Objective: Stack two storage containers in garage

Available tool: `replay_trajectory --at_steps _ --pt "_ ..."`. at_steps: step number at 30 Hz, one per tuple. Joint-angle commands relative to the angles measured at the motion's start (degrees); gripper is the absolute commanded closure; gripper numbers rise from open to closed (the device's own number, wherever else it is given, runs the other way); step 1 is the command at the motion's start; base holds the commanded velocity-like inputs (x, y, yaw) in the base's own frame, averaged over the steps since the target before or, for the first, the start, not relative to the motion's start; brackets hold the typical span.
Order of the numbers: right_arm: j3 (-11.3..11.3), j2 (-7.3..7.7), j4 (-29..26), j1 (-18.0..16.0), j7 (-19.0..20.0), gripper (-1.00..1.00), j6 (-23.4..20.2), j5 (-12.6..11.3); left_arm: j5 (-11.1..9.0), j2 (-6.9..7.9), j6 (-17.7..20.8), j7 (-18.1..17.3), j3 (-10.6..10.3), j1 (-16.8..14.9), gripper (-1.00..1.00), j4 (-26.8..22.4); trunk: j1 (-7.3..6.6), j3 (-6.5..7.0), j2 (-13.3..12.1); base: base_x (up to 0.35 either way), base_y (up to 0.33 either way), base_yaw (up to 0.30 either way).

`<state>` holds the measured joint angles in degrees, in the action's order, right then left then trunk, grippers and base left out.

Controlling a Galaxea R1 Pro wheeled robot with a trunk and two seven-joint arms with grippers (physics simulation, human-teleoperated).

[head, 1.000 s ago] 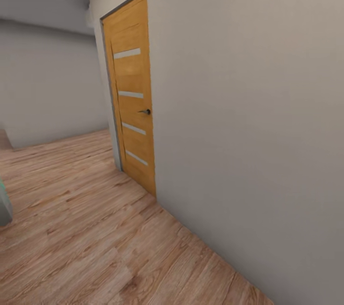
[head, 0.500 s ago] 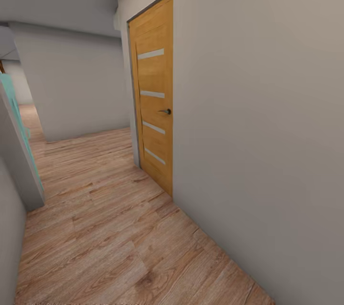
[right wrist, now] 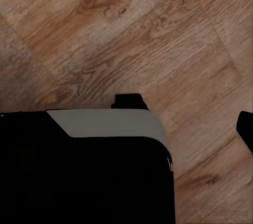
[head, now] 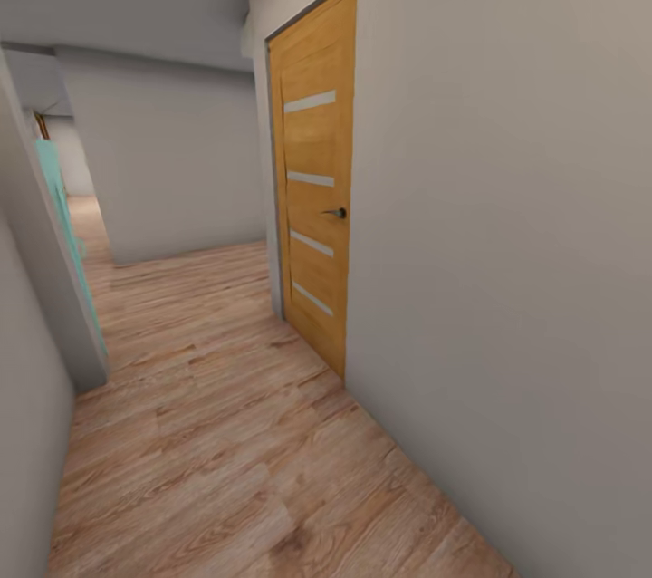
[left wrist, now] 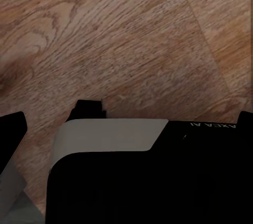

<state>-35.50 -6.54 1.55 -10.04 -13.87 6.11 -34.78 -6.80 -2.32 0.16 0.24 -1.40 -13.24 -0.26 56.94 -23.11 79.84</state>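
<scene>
Hallway walls of pale grey point(head: 507, 225) run along light wood plank flooring point(head: 217, 433). An orange-brown wooden door with four pale horizontal strips point(head: 315, 170) stands closed in the wall, a small dark handle point(head: 336, 213) at its edge. Across the flooring from that door, a teal panel point(head: 56, 197) edges a grey partition. Both wrist views look down on planks past black-and-grey housing; each tool's state cannot be told.

Your teal door point(head: 62, 225) is half hidden behind the left wall's corner point(head: 50, 288); the corridor beyond blurs.
</scene>
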Motion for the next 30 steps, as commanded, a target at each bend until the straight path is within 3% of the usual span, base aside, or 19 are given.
replay_trajectory --at_steps 1,14,30 --pt "-0.5 -0.05 0.2 -0.1 0.0 -1.0 0.3 -0.5 -0.6 -0.02 0.0 0.0 -0.2 0.0 -1.0 0.0 0.03 -0.06 0.0 0.319 0.0 0.002" --pt "-0.5 -0.06 0.2 -0.1 0.0 -1.0 0.3 -0.5 -0.6 -0.05 0.0 0.0 -0.2 0.0 -1.0 0.0 0.03 -0.06 0.0 0.313 0.0 0.037" --pt "-0.5 -0.08 0.1 -0.1 0.0 -1.0 0.3 -0.5 -0.6 -0.05 0.0 0.0 -0.2 0.0 -1.0 0.0 0.03 -0.06 0.0 0.025 0.0 0.264"
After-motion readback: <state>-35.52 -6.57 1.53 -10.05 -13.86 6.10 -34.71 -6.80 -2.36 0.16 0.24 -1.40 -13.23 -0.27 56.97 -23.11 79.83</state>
